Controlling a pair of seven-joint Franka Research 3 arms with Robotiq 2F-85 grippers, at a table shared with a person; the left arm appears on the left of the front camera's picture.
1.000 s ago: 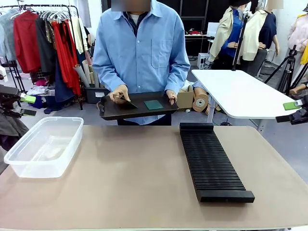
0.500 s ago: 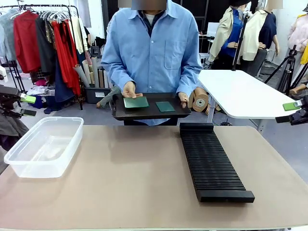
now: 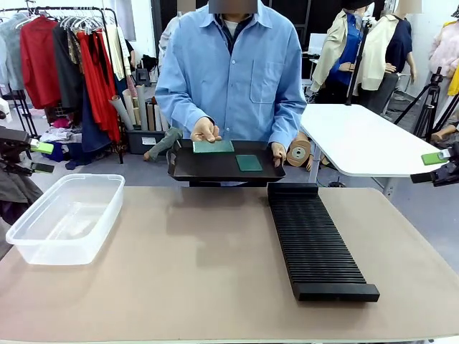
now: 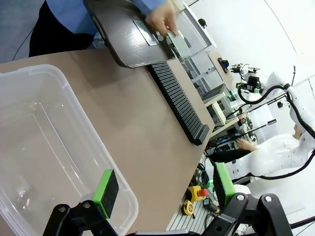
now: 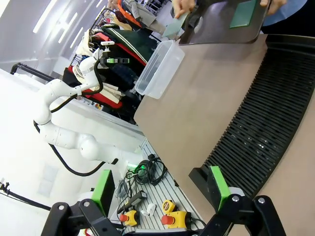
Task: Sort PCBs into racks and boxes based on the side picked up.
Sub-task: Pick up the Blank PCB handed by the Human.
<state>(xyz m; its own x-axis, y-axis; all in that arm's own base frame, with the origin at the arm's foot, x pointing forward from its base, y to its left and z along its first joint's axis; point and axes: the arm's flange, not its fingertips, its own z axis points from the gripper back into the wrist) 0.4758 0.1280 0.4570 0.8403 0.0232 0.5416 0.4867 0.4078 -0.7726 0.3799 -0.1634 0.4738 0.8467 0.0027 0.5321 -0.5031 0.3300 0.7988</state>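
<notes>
The left tool (image 4: 163, 186) and right tool (image 5: 160, 188) gape fully, holding nothing. The clear box (image 4: 49, 137) sits just ahead of the left; the rack (image 5: 266, 113) stretches lengthwise away from the right towards the person's tray (image 3: 208, 169), where one PCB lies flat, well beyond both.

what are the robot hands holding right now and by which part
Nothing: the left hand and the right hand stand open and empty. A person's hand holds one light green PCB by one edge over a black tray.
</notes>
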